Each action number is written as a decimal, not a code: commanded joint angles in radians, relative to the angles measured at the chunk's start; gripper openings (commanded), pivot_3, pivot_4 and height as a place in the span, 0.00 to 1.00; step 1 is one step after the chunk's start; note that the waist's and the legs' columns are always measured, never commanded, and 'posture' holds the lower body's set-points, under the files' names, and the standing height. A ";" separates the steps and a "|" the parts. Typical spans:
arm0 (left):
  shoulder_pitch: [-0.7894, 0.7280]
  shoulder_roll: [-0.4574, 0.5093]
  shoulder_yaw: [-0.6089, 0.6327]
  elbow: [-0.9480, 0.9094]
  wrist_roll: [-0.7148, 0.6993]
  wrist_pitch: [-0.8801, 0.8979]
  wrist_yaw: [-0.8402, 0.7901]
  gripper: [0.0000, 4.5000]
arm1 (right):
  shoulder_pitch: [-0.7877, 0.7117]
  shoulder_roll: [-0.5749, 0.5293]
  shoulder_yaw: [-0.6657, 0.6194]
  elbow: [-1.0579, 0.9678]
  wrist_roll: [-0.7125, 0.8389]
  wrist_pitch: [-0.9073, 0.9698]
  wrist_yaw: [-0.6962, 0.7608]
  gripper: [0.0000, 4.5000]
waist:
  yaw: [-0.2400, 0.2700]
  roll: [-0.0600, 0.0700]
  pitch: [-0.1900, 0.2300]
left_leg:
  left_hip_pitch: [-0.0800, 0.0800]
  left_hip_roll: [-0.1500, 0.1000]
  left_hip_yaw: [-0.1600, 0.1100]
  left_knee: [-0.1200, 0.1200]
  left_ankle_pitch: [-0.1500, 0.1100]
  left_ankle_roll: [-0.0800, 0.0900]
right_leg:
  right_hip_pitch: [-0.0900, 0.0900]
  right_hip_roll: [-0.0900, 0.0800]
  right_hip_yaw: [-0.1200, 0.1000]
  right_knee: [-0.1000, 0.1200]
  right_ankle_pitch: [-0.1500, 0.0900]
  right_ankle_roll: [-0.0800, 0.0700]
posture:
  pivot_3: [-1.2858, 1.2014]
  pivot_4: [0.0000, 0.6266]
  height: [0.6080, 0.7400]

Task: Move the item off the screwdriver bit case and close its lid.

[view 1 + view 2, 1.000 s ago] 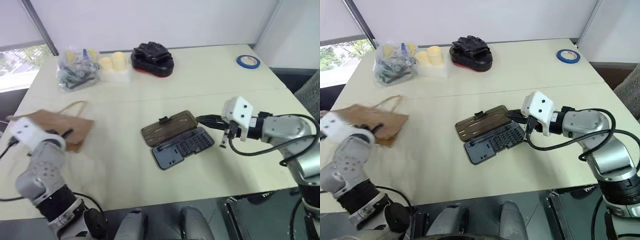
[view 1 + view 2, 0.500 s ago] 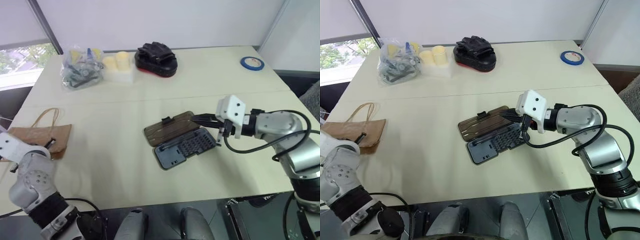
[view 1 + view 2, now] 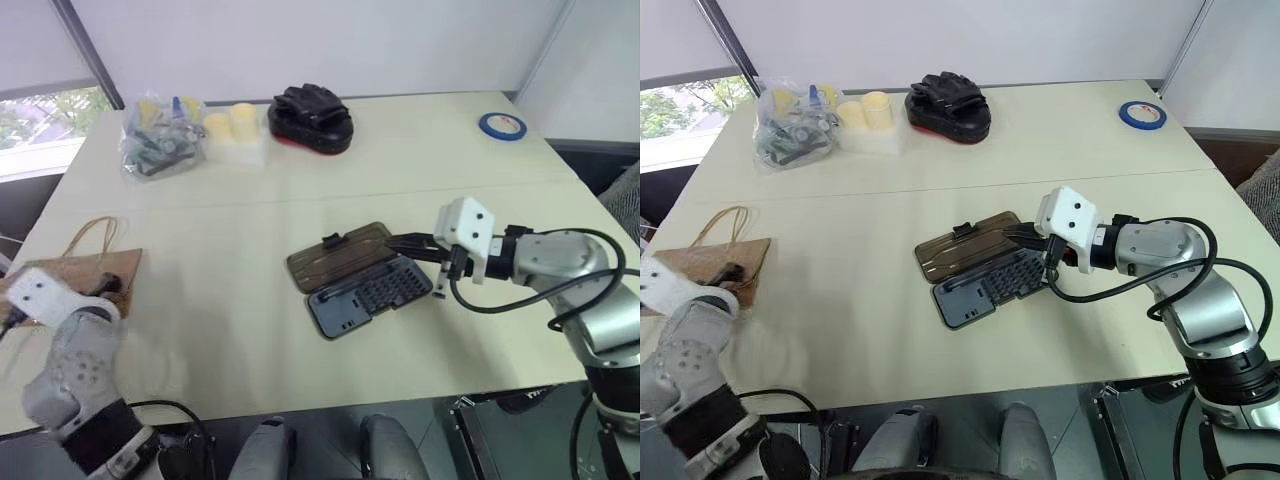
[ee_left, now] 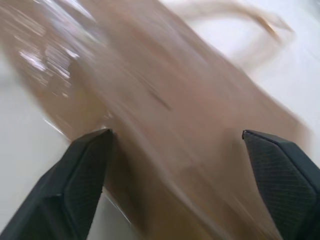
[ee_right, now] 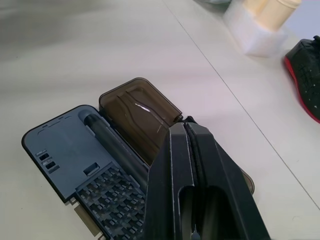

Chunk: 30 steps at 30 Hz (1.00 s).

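Here the wide-spread left gripper straddles the crinkly flat kraft bag, gripping nothing.

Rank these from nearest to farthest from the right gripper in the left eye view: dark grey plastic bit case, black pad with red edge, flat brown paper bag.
1. Dark grey plastic bit case: directly beside the right gripper.
2. Black pad with red edge: table's far side.
3. Flat brown paper bag: left edge, by the left gripper.
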 commanded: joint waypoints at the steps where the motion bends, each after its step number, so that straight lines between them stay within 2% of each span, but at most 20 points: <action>1: 0.041 0.020 -0.006 -0.104 -0.192 0.183 -0.086 0.99 | -0.005 0.001 -0.025 -0.031 0.003 -0.010 -0.005 0.00 | 0.001 0.000 0.000 | 0.000 0.000 0.000 0.000 0.000 0.000 | 0.000 0.000 0.000 0.000 0.000 0.000 | 0.52 0.24 1.00; 9: 0.051 0.098 -0.074 -0.124 -0.471 0.415 -0.219 0.99 | -0.007 0.011 -0.017 -0.028 -0.002 -0.013 -0.011 0.00 | 0.000 0.000 0.000 | 0.000 0.000 0.000 0.000 0.000 0.000 | 0.000 0.000 0.000 0.000 0.000 0.000 | 0.52 0.24 1.00; 13: 0.005 0.258 -0.208 -0.099 -0.512 0.410 -0.401 0.99 | -0.002 0.013 -0.025 -0.033 0.000 -0.002 -0.019 0.00 | -0.002 0.000 0.000 | 0.000 0.000 0.000 0.000 0.000 0.000 | 0.000 0.000 0.000 0.000 0.000 0.000 | 0.52 0.24 1.00; 16: -0.038 0.398 -0.336 -0.078 -0.448 0.284 -0.602 0.99 | -0.001 0.014 -0.031 -0.035 0.008 0.007 -0.022 0.00 | -0.001 0.001 0.000 | 0.001 0.000 0.000 -0.001 0.001 -0.001 | 0.000 0.001 0.000 0.000 0.000 0.000 | 0.52 0.24 1.00; 19: -0.071 0.540 -0.515 -0.058 -0.324 0.119 -0.823 0.99 | -0.011 0.017 -0.036 -0.017 0.013 0.012 -0.022 0.00 | -0.002 0.001 0.000 | 0.000 0.000 0.001 -0.001 0.000 -0.001 | 0.000 0.000 0.001 -0.001 0.000 0.000 | 0.52 0.24 1.00; 22: -0.095 0.629 -0.681 -0.009 -0.199 -0.050 -1.016 0.99 | -0.032 0.030 -0.028 0.014 0.007 0.022 -0.033 0.00 | -0.003 0.001 0.000 | 0.000 0.000 0.003 -0.002 0.000 -0.001 | 0.000 0.001 0.001 -0.001 0.000 0.000 | 0.52 0.24 1.00; 27: -0.116 0.666 -0.828 0.106 -0.052 -0.239 -1.189 0.99 | -0.067 0.047 -0.014 0.049 0.002 0.078 -0.057 0.00 | -0.007 0.002 0.001 | 0.000 0.000 0.003 -0.003 0.000 -0.001 | -0.001 0.000 0.001 -0.002 0.000 -0.001 | 0.52 0.24 1.00; 30: -0.138 0.657 -0.882 0.151 0.010 -0.314 -1.250 1.00 | -0.094 0.051 0.007 0.089 -0.021 0.103 -0.068 0.19 | -0.008 0.002 0.001 | 0.000 0.001 0.003 -0.003 0.000 -0.001 | -0.001 0.001 0.001 -0.002 0.000 -0.001 | 0.52 0.24 1.00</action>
